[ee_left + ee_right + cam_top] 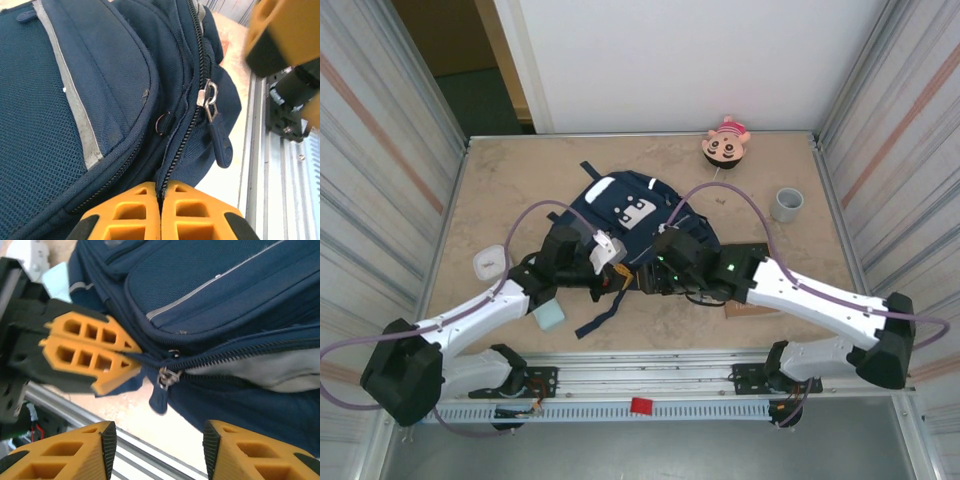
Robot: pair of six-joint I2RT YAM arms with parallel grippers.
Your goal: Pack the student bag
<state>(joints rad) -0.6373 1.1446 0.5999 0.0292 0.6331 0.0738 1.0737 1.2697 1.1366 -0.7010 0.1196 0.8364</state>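
The student bag (pixel 630 210) is a navy backpack lying in the middle of the table with its zipped edge toward the arms. My left gripper (pixel 161 200) is shut on the bag's zipper seam, with the zipper tape pinched between its orange fingers (pixel 90 347). Just beyond that grip, the metal slider (pixel 207 97) and its navy pull tab (pixel 220 142) hang loose. My right gripper (pixel 159 445) is open below the same pull tab (pixel 161 395), not touching it, with bare table between its fingertips. Past the slider the zipper is parted and grey lining (pixel 280 370) shows.
A pink-faced doll (pixel 725 142) and a grey cup (pixel 786 204) stand at the back right. A white object (pixel 490 263) and a pale teal block (pixel 549 316) lie by the left arm. A brown flat piece (pixel 750 310) sits under the right arm. A metal rail (pixel 280 165) runs along the near edge.
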